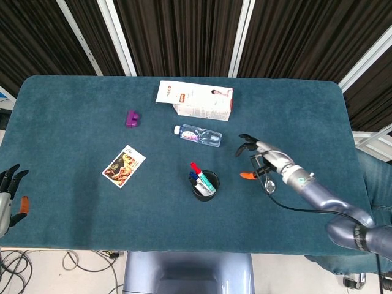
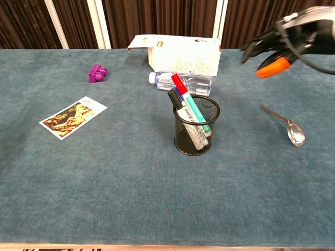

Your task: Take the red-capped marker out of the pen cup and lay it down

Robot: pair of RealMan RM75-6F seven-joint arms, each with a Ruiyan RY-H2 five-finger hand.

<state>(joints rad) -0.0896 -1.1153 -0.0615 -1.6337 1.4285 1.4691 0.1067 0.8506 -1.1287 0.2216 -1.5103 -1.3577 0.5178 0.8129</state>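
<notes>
A black mesh pen cup (image 1: 205, 185) (image 2: 196, 132) stands near the table's middle and holds several markers. The red-capped marker (image 1: 195, 168) (image 2: 179, 83) leans out of it up and to the left, beside a blue-capped and a black-capped one. My right hand (image 1: 257, 155) (image 2: 280, 44) hovers above the table to the right of the cup, fingers spread, holding nothing. My left hand (image 1: 8, 196) hangs off the table's left front corner, empty, with its fingers apart; the chest view does not show it.
A metal spoon (image 1: 265, 176) (image 2: 285, 124) lies just under and right of my right hand. Behind the cup are a water bottle (image 1: 197, 135) (image 2: 183, 80) on its side and a white carton (image 1: 196, 100) (image 2: 178, 54). A purple block (image 1: 131, 118) (image 2: 97, 72) and a picture card (image 1: 124, 166) (image 2: 73, 117) lie to the left.
</notes>
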